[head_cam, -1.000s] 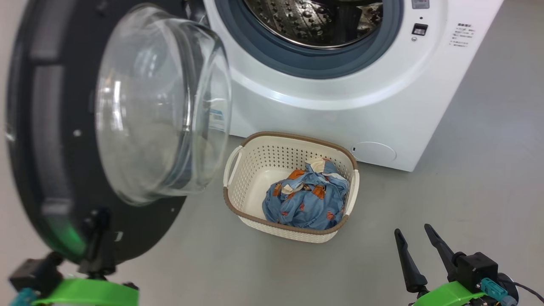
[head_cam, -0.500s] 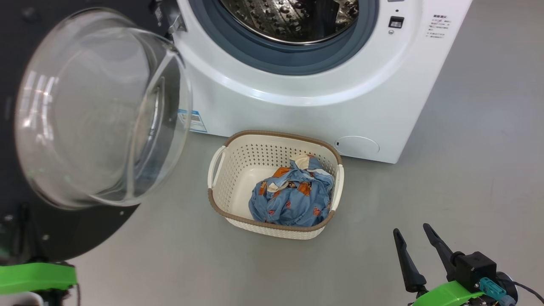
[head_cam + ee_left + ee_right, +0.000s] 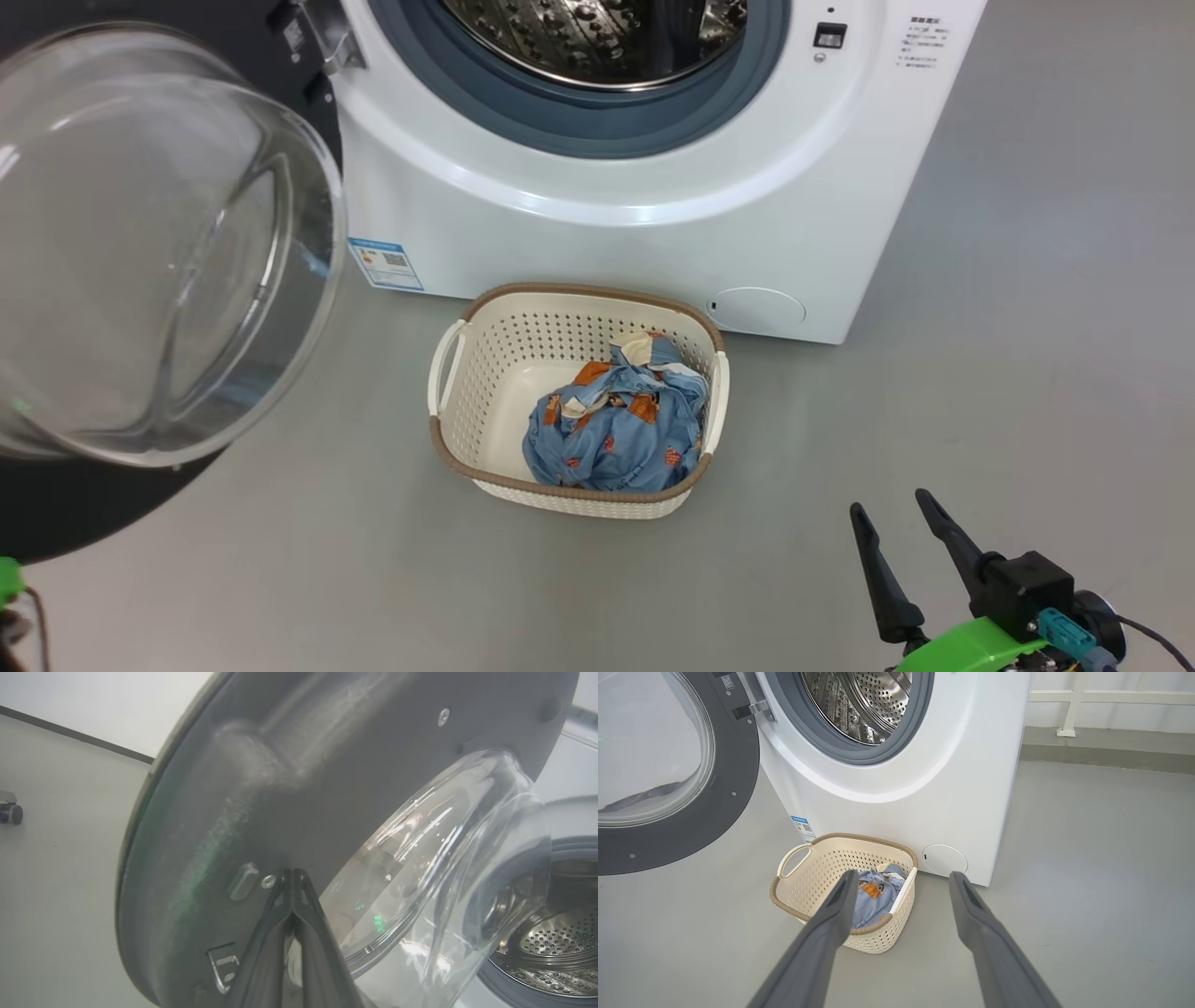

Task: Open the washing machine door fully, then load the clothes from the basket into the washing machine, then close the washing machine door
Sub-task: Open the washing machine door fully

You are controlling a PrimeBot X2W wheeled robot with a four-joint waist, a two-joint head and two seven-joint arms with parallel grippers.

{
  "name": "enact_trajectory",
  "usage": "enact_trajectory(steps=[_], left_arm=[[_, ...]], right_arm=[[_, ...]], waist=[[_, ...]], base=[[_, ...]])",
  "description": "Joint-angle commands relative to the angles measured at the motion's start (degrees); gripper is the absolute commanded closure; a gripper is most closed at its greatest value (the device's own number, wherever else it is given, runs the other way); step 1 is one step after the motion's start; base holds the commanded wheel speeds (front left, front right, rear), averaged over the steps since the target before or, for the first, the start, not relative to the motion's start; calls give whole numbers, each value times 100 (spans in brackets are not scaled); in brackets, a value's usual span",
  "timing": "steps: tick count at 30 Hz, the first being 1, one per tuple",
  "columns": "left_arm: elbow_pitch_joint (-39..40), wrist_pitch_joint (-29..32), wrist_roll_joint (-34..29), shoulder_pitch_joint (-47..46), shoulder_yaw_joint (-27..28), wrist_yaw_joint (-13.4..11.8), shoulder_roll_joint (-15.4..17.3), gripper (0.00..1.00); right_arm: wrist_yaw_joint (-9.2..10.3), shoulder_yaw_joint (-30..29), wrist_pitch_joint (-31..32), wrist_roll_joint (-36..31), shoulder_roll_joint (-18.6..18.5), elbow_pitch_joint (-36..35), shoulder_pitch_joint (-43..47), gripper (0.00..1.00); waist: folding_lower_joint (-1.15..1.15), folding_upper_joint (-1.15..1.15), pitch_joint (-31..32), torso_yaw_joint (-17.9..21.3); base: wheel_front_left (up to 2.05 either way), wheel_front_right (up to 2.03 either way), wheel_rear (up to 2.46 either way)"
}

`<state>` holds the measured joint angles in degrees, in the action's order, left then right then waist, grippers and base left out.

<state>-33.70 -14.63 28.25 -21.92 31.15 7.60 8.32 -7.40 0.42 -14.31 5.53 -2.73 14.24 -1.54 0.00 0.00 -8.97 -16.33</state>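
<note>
The washing machine [image 3: 653,224] stands with its steel drum [image 3: 597,37] exposed. Its door [image 3: 140,243] hangs swung out to the left, glass bowl facing me, black rim [image 3: 714,812] behind it. In the left wrist view my left gripper [image 3: 293,873] is shut, its tips pressed against the door's dark inner rim [image 3: 280,788]. The cream basket [image 3: 485,373] sits on the floor before the machine, with the blue printed clothes [image 3: 611,434] bundled in its right half. My right gripper [image 3: 887,518] hovers open at the lower right, well apart from the basket [image 3: 808,877].
Grey floor [image 3: 1027,327] stretches to the right of the machine. A round white service flap [image 3: 756,308] and a blue label sticker [image 3: 385,264] mark the machine's lower front. A white railing base [image 3: 1066,730] and a low ledge run behind, and a small caster wheel [image 3: 14,812] sits far off.
The door has swung further open to the left with my left gripper pushing it. The head camera has turned, shifting the machine and basket leftward. The right gripper stays open.
</note>
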Motion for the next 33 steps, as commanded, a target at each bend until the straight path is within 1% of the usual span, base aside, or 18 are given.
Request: enact_trajectory(steps=[1, 4, 11, 17, 26, 30, 33], left_arm=[[13, -37, -17, -279, 194, -15, 476, 100], [-155, -37, -29, -413, 129, -13, 664, 100], [-445, -37, -4, -581, 85, -12, 835, 100], [-607, -37, -125, -709, 315, -12, 959, 100], [-731, -37, -279, -798, 519, -11, 1030, 100], [-697, -37, -293, -774, 529, -11, 978, 100], [-496, -37, -277, -656, 455, -11, 886, 100]], right_arm=[[-9, 186, -69, -72, -15, -146, -231, 0], [-9, 205, -69, -83, -15, -147, -259, 0], [-9, 182, -69, -90, -15, -147, -259, 0], [-9, 203, -69, -78, -15, -159, -261, 0], [-9, 166, -69, -49, -15, -137, -269, 0], [-9, 167, -69, -10, -15, -148, -268, 0], [-9, 145, -69, 36, -15, -145, -262, 0]], waist=[[0, 0, -46, 53], [0, 0, -78, 115], [0, 0, -92, 208], [0, 0, -102, 265], [0, 0, -93, 269], [0, 0, -70, 277], [0, 0, -35, 292]], base=[[0, 0, 0], [0, 0, 0], [0, 0, 0], [0, 0, 0], [0, 0, 0], [0, 0, 0], [0, 0, 0]])
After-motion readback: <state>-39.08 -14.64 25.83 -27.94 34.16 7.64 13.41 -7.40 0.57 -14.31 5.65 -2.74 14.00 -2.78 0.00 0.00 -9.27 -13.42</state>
